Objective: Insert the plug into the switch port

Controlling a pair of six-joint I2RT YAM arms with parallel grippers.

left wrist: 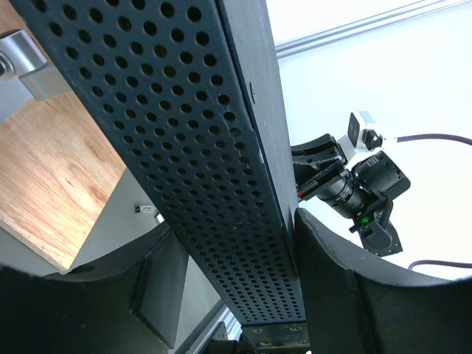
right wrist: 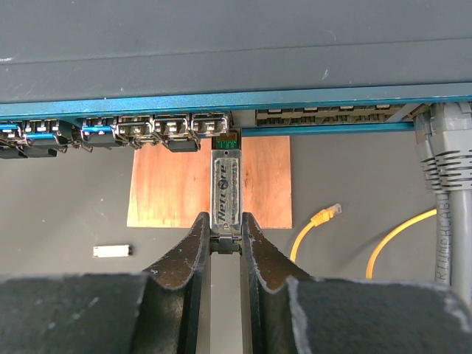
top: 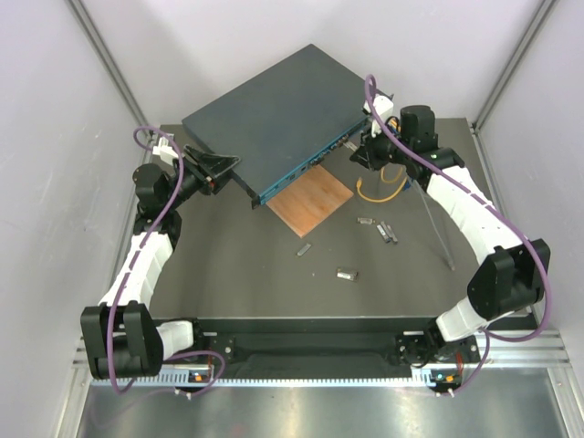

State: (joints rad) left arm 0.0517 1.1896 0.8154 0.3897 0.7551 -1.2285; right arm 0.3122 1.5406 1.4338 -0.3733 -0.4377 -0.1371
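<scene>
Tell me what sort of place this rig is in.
Probably a lab robot test cell: white panel walls on aluminium framing, a dark bench, a network switch with loose modules and a yellow cable.

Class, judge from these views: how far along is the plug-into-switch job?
Done: the left end effector clamps the dark blue-grey metal switch box by its perforated side. In hand: the right end effector grips the slim silver metal plug, its green-tipped nose at the open port. Left: push it fully home; most of its body is outside.
</scene>
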